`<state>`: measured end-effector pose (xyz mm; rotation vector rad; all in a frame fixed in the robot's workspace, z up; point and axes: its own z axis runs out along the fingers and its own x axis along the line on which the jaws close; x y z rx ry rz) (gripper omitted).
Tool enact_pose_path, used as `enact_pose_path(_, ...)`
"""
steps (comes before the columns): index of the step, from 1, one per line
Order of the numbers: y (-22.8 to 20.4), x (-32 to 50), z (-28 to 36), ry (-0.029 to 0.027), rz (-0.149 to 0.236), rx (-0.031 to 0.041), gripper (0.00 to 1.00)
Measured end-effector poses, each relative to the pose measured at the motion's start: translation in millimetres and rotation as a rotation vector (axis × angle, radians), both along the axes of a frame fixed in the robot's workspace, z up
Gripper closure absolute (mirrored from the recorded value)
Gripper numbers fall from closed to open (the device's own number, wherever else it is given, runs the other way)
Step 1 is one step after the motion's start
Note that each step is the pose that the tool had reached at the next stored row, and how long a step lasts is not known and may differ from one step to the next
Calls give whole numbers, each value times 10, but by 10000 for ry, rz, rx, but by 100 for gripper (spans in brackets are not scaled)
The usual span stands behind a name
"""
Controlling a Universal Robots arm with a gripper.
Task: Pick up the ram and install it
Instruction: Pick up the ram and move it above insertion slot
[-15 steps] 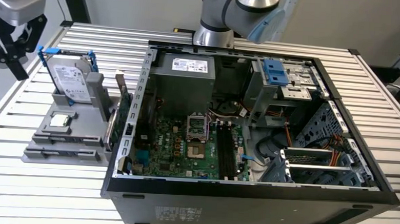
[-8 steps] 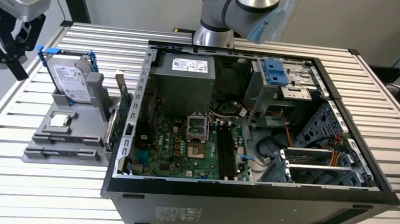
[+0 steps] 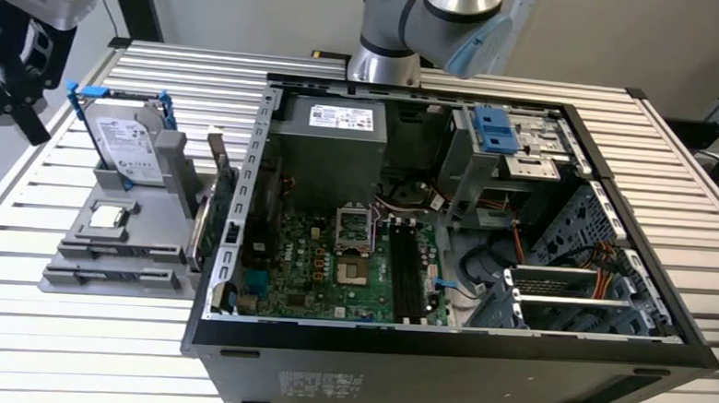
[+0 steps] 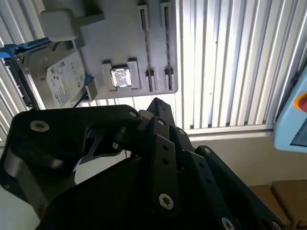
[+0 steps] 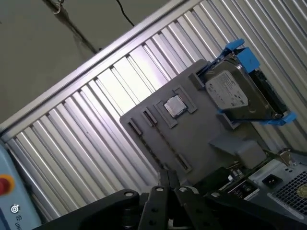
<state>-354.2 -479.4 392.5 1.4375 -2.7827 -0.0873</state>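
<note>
Our jaws look pressed together with nothing between them. Below them, the flat grey plastic holder (image 5: 196, 134) shows narrow slots; where the ram sits we cannot tell. A clean pick, we judge, needs squaring along the stick.

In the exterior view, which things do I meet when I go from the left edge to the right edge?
gripper → hard drive in blue frame → upright green card → motherboard → metal drive cage

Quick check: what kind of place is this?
Probably a robotics lab bench for PC assembly: an open desktop tower and a grey parts fixture holding a hard drive, all on a slatted metal table.
</note>
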Motion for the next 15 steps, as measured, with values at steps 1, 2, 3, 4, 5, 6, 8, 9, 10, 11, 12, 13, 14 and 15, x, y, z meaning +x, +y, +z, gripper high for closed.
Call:
enact_pose_path(1, 0, 0, 0, 0, 186, 0, 100)
enact_pose_path(2, 0, 0, 0, 0, 366, 0, 100)
enact_pose_path(3, 0, 0, 0, 1, 544, -1, 100)
enact_pose_path(4, 0, 0, 0, 0, 709, 0, 100)
enact_pose_path(5, 0, 0, 0, -5, 870, 0, 100)
enact_pose_path(6, -1, 0, 0, -13, 1018, -1, 100)
enact_pose_path(8, 0, 1, 0, -47, 1321, -2, 100)
enact_pose_path(9, 0, 0, 1, -72, 1462, -5, 100)
enact_pose_path(10, 0, 1, 1, -103, 1599, -7, 100)
enact_pose_path(11, 0, 1, 1, -134, 1726, -9, 100)
enact_pose_path(12, 0, 1, 0, -166, 1856, -9, 100)
enact_pose_path(13, 0, 0, 0, -198, 1984, -11, 100)
enact_pose_path(14, 0, 0, 0, -230, 2097, -13, 100)
enact_pose_path(15, 0, 0, 0, -268, 2218, -15, 100)
